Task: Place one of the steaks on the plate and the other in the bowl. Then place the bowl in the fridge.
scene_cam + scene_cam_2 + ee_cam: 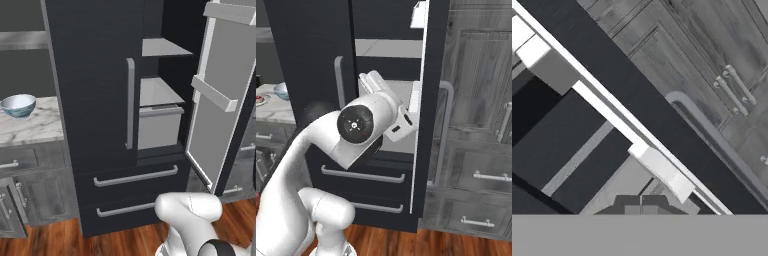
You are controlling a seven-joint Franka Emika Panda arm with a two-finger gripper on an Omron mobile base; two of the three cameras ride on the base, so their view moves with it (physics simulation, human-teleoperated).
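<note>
The black fridge (95, 75) stands with its right door (225, 100) swung wide open; the left door is closed, its grey bar handle (130, 102) upright. Inside are grey shelves (162, 47) and a grey bin (159, 127). The pale blue bowl (18, 105) sits on the marble counter (35, 127) left of the fridge, also seen small as the bowl (281, 91); its contents are hidden. A scrap of red on a pale dish (259, 99) shows at the frame's left edge. My gripper (641, 206) hangs by the open door's edge (428, 100), fingertips together, holding nothing.
Grey wood cabinets (476, 100) with bar handles stand right of the open door. Two fridge drawers (135, 177) with horizontal handles lie below the doors. Counter cabinets (30, 200) are at the lower left, over a wood floor (100, 242).
</note>
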